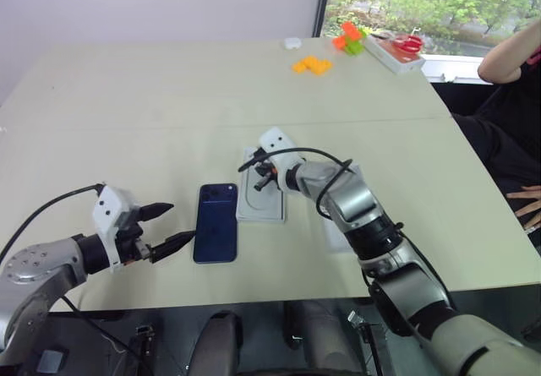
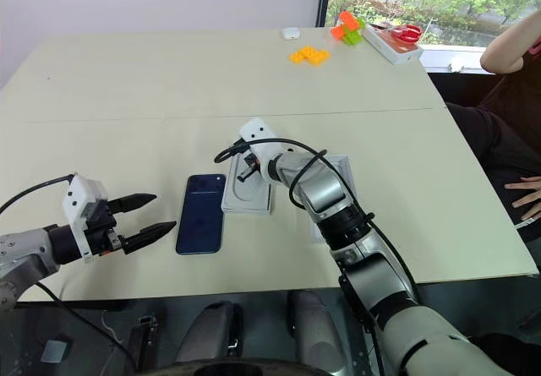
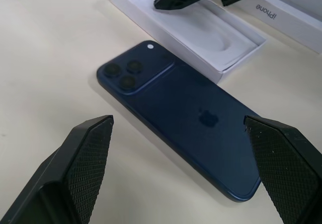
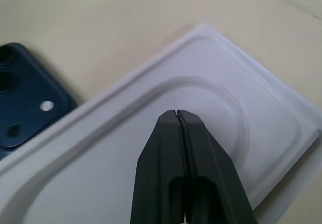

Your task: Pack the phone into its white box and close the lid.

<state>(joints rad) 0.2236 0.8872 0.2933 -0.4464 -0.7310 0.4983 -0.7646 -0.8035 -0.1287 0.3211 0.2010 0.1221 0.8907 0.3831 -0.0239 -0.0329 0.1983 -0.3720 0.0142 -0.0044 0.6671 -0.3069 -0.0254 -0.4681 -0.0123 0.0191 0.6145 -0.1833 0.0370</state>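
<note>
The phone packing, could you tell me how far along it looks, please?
Little looks done: the phone lies face down on the table, outside the white box. In hand: the right claw, shut, hovers over the moulded insert sitting in the box; the left claw is open beside the phone. Left: clearing the insert, loading the phone, closing the lid.
</note>
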